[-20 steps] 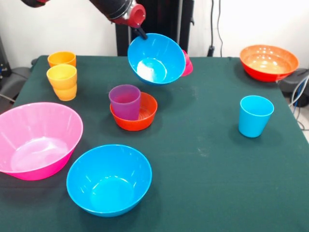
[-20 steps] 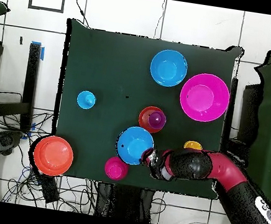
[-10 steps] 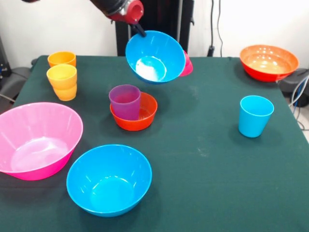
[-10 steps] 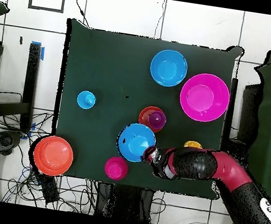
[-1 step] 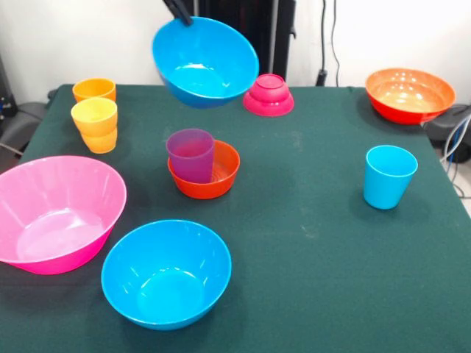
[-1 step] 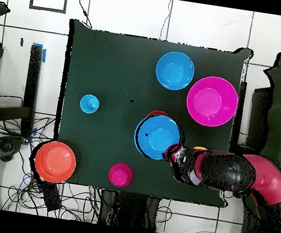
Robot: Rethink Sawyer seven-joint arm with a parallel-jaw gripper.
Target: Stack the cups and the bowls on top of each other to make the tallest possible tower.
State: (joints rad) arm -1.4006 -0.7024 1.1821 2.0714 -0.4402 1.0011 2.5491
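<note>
1. Held blue bowl (image 5: 204, 61): off the table, high in the front view, mouth up and tilted toward the camera, rim's long axis running roughly 10 to 4 o'clock. Overhead it sits (image 6: 159, 136) over the middle of the cloth, covering most of the small orange-red bowl.
2. Gripper (image 5: 180, 10): only dark fingertips show at the top edge, at the bowl's 11 o'clock rim; the fingers are pinched onto that rim. Overhead, the gripper (image 6: 175, 154) meets the bowl at its 4 o'clock edge.
3. Purple cup (image 5: 190, 154): upright inside the small orange-red bowl (image 5: 221, 173), below the held bowl at about 6 o'clock.
4. Magenta bowl (image 5: 268, 95): upside down on the table, just at the held bowl's 4 o'clock.
5. Second blue bowl (image 5: 166, 273), upright, near edge; pink bowl (image 5: 55, 212) touching or just beside it at 10 o'clock.
6. Yellow-orange cup (image 5: 95, 124) and orange cup (image 5: 94, 90): upright, left side, close together.
7. Light blue cup (image 5: 388, 176): upright, alone, right side.
8. Wide orange bowl (image 5: 409, 94): far right corner.
9. Table (image 5: 309, 250): dark green cloth.
</note>
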